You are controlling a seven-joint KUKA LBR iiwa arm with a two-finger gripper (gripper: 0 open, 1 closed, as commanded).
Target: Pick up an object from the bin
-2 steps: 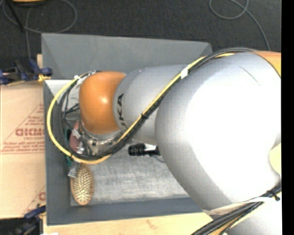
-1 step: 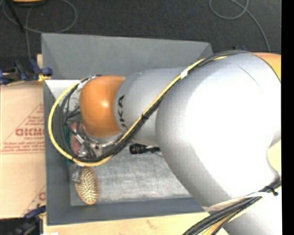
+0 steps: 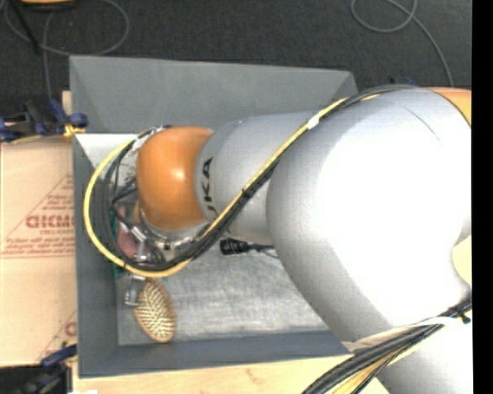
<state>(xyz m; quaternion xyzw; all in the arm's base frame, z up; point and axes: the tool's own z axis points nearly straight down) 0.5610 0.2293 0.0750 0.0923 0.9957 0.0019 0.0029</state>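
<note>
The orange wrist cover [image 3: 171, 177] hangs over the bin [image 3: 230, 97], near a tan oval brush [image 3: 156, 313].

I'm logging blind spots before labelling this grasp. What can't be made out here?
- Grey metal bin: floor mostly covered by the silver arm, camera view.
- Pinkish thing under the orange wrist cover: mostly hidden, kind unclear.
- Tan oval bristled thing: too small to identify surely.

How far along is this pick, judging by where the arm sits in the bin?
Done: the reach. The arm's orange wrist cover is low inside the bin, at its left side. In hand: the hand sits just above a tan oval brush lying by the near-left corner; whether anything is grasped cannot be seen. Left: securing a thing and lifting it out of the bin.
</note>
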